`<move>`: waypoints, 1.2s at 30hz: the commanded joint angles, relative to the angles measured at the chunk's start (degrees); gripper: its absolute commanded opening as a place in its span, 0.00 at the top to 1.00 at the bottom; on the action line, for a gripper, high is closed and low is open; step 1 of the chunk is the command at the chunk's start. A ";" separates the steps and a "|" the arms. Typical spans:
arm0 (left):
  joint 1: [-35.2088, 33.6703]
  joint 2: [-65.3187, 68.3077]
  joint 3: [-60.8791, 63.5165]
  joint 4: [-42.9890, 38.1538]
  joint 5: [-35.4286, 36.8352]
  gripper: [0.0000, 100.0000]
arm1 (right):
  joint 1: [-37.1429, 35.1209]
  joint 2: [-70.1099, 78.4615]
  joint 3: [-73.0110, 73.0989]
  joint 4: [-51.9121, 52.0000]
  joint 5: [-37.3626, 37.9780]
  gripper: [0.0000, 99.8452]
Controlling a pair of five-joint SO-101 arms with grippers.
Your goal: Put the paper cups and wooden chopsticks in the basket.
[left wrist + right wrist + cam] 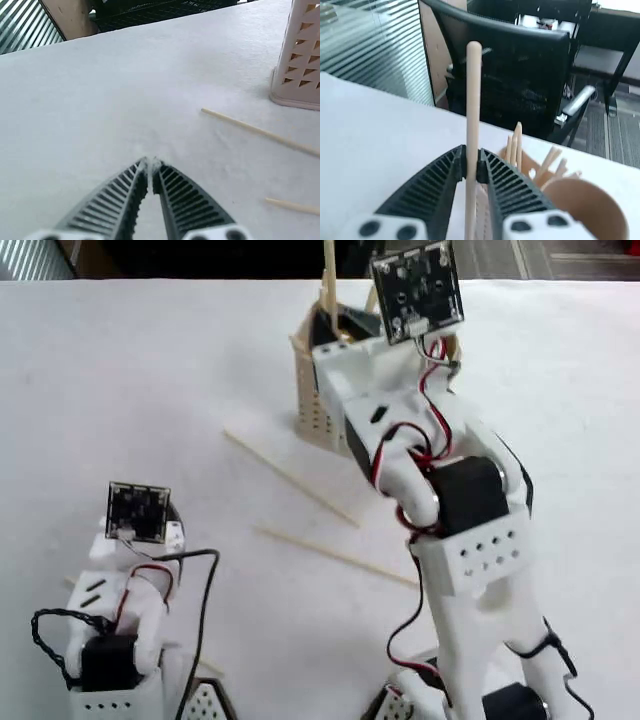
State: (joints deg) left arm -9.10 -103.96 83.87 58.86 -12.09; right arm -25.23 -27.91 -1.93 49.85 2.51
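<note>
High view: the white table (120,370) spreads wide to the left of the pale lattice basket (312,405), which stands near the table's far edge; my right arm stretches over the basket's top, and the upright chopstick (329,270) rises above the rim; the first loose chopstick (290,478) lies flat and slanted just in front of the basket, the second loose chopstick (335,557) lies nearer to me, apart from the first; my left arm sits at the near left, well apart from the basket. Left wrist view: my left gripper (149,164) has its black ribbed jaws closed on nothing, tips low over the table; the first loose chopstick (260,132), thin and pale, lies beyond the tips to one side; the basket's wall (300,55) stands past it. Right wrist view: my right gripper (472,160) is clamped on the upright chopstick (473,90), a smooth pale stick with a rounded end that stands straight up between the jaws; just beyond the jaws stand other chopsticks (518,142) and a brown paper cup (590,200); the table edge and a black chair (520,75) lie behind.
</note>
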 commanded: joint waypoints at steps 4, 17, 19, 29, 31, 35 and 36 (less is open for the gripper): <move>-0.48 -0.48 -0.26 -1.23 0.18 0.95 | -0.13 4.00 -2.73 -16.92 8.53 0.98; -0.48 -0.48 -0.26 -1.23 0.18 0.96 | 6.81 15.25 1.23 -27.47 9.14 0.98; -0.48 -0.48 -0.26 -1.23 0.18 0.96 | 6.90 15.69 2.90 -27.12 9.14 0.97; -0.48 -0.48 -0.26 -1.23 0.18 0.96 | 5.67 10.86 -2.55 -8.04 9.14 0.87; -0.48 -0.48 -0.26 -1.23 0.18 0.96 | 4.70 8.22 -5.01 -1.01 9.14 0.90; -0.48 -0.48 -0.26 -1.23 0.18 0.96 | 2.33 3.30 -6.15 12.53 9.49 0.93; -0.48 -0.48 -0.26 -1.23 0.18 0.96 | 1.63 2.68 -6.15 16.13 9.58 0.94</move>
State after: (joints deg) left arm -9.10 -103.96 83.87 58.86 -12.09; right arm -21.98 -21.23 -5.63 56.88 11.47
